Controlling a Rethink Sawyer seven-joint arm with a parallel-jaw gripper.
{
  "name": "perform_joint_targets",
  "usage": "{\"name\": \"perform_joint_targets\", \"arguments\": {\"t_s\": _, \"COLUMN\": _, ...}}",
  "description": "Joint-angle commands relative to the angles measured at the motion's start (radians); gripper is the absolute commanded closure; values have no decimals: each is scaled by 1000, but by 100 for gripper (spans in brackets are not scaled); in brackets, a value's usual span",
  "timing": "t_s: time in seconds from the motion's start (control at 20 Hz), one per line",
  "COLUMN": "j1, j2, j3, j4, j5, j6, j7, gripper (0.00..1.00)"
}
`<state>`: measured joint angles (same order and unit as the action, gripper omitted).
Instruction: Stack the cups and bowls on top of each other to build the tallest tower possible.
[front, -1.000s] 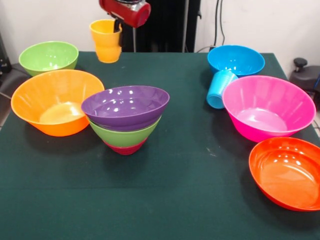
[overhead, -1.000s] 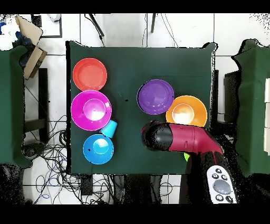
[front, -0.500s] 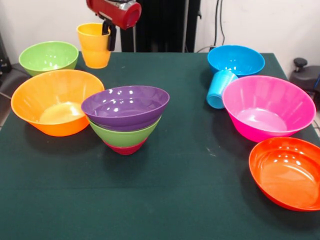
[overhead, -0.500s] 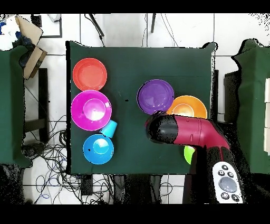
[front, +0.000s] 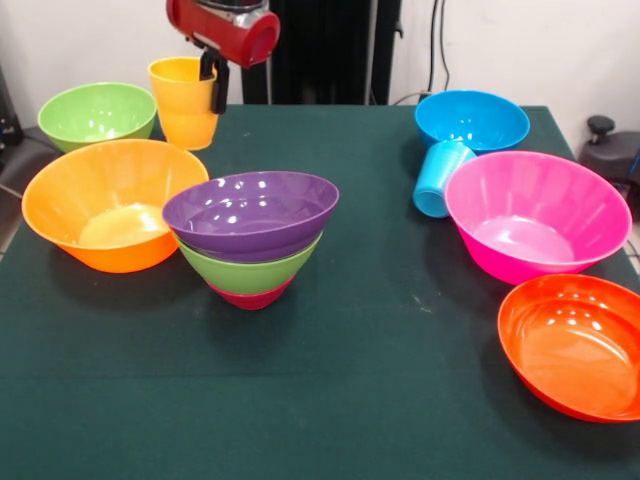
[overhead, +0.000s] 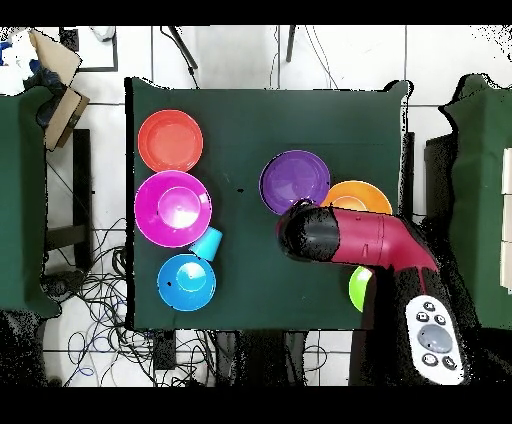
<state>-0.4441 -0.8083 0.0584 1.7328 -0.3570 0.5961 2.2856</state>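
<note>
My gripper (front: 212, 80) is shut on the rim of the yellow-orange cup (front: 183, 108) and holds it upright at the far left of the table, between the green bowl (front: 97, 112) and the stack. The tower stands mid-table: a purple bowl (front: 250, 212) nested in a green bowl (front: 250, 270) on a small crimson bowl (front: 250, 297). The light blue cup (front: 438, 177) lies on its side against the blue bowl (front: 472, 118). In the overhead view the red arm (overhead: 345, 238) hides the yellow-orange cup, beside the purple bowl (overhead: 294, 182).
A large orange bowl (front: 110, 205) sits left of the tower. A large pink bowl (front: 535, 215) and a red-orange bowl (front: 575, 345) sit at the right. The dark green table (front: 330, 400) fills the view.
In the front view the gripper has carried the yellow-orange cup to the picture's left and a little lower. The bowls and the light blue cup have not moved.
</note>
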Motion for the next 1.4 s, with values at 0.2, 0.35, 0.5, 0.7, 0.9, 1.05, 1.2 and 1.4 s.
{"name": "perform_joint_targets", "arguments": {"t_s": 0.2, "j1": 14, "j2": 114, "j3": 100, "j4": -85, "j5": 11, "j6": 4, "j7": -28, "gripper": 100}}
{"name": "perform_joint_targets", "arguments": {"t_s": 0.35, "j1": 14, "j2": 123, "j3": 106, "j4": -78, "j5": 15, "j6": -2, "j7": -28, "gripper": 100}}
{"name": "perform_joint_targets", "arguments": {"t_s": 0.5, "j1": 32, "j2": 130, "j3": 101, "j4": -67, "j5": 23, "j6": -11, "j7": 1, "gripper": 100}}
{"name": "perform_joint_targets", "arguments": {"t_s": 0.7, "j1": 65, "j2": 135, "j3": 78, "j4": -54, "j5": 30, "j6": -25, "j7": 51, "gripper": 100}}
{"name": "perform_joint_targets", "arguments": {"t_s": 0.9, "j1": 68, "j2": 144, "j3": 75, "j4": -50, "j5": 40, "j6": -43, "j7": 66, "gripper": 100}}
{"name": "perform_joint_targets", "arguments": {"t_s": 1.05, "j1": 64, "j2": 155, "j3": 74, "j4": -70, "j5": 46, "j6": -39, "j7": 56, "gripper": 100}}
{"name": "perform_joint_targets", "arguments": {"t_s": 1.2, "j1": 59, "j2": 170, "j3": 77, "j4": -84, "j5": 52, "j6": -46, "j7": 43, "gripper": 100}}
{"name": "perform_joint_targets", "arguments": {"t_s": 1.4, "j1": 67, "j2": 171, "j3": 69, "j4": -99, "j5": 67, "j6": -22, "j7": 50, "gripper": 100}}
